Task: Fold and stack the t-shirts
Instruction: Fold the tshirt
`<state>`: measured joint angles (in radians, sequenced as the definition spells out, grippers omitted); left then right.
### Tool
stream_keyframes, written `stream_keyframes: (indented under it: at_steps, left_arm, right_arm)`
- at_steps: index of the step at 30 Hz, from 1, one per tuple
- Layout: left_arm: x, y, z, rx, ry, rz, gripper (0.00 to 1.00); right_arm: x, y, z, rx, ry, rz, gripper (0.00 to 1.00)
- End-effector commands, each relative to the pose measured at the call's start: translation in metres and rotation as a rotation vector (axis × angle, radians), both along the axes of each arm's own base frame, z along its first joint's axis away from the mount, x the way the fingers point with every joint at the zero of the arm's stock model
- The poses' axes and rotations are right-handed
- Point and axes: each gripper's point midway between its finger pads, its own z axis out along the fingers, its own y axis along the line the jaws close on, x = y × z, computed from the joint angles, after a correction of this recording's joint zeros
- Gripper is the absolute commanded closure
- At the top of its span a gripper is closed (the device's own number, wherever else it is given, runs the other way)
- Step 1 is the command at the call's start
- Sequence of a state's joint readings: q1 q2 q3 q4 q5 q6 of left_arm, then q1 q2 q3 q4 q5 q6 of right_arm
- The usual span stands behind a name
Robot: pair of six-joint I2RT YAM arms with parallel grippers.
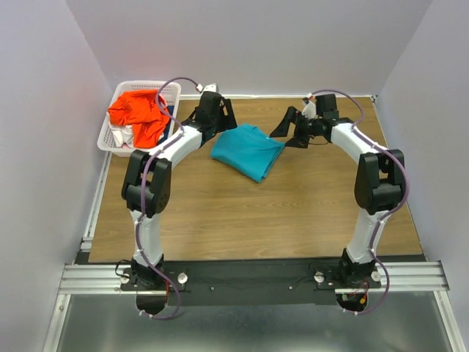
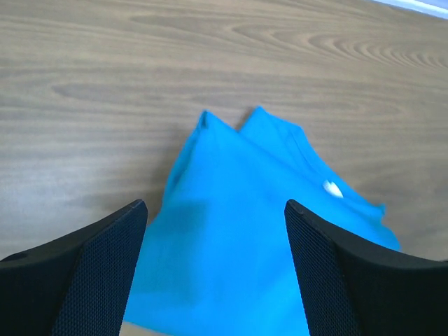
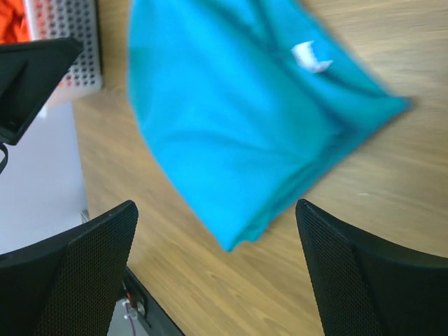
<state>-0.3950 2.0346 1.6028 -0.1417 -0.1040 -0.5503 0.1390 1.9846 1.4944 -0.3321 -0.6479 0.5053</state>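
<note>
A teal-blue t-shirt (image 1: 248, 150) lies folded on the wooden table between the two arms. It also shows in the left wrist view (image 2: 245, 231) and in the right wrist view (image 3: 238, 119), with a small white label near its collar. An orange-red t-shirt (image 1: 139, 111) lies bunched in the white basket (image 1: 116, 141), over some white cloth. My left gripper (image 1: 218, 117) is open and empty above the teal shirt's left edge. My right gripper (image 1: 289, 130) is open and empty just right of the shirt. Some dark blue cloth shows in the basket.
The white lattice basket stands at the far left corner of the table and shows in the right wrist view (image 3: 70, 49). Grey walls close in the table on three sides. A metal rail (image 1: 249, 277) runs along the near edge.
</note>
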Motion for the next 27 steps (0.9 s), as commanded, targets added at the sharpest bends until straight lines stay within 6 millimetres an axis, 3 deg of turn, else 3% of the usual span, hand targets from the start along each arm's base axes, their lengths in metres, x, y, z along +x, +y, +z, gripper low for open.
stream_keyframes:
  at_steps: [1, 5, 8, 15, 20, 25, 27]
  left_arm:
    - [-0.022, -0.021, 0.018, -0.121, -0.045, -0.104, 0.13]
    - [-0.032, -0.030, -0.003, -0.160, -0.002, -0.149, 0.12]
    - [-0.034, -0.039, -0.016, -0.175, 0.027, -0.190, 0.12]
    - [-0.033, -0.046, -0.047, -0.163, 0.072, -0.215, 0.12]
    - [-0.041, -0.044, -0.088, -0.131, 0.151, -0.232, 0.12]
    - [-0.068, -0.033, -0.119, -0.088, 0.227, -0.217, 0.12]
    - [-0.080, -0.027, -0.123, -0.083, 0.249, -0.203, 0.12]
  right_arm:
    - [-0.022, 0.042, 0.002, -0.057, -0.033, 0.034, 0.00]
    - [-0.018, 0.075, 0.003, -0.046, -0.048, 0.080, 0.00]
    - [-0.005, 0.078, -0.010, -0.052, -0.029, 0.063, 0.00]
    - [0.032, 0.053, -0.057, -0.144, 0.008, -0.044, 0.00]
    - [0.030, 0.037, -0.098, -0.191, 0.066, -0.045, 0.00]
    - [0.032, 0.025, -0.105, -0.252, 0.041, -0.037, 0.00]
    - [0.033, 0.022, -0.093, -0.277, -0.001, -0.028, 0.00]
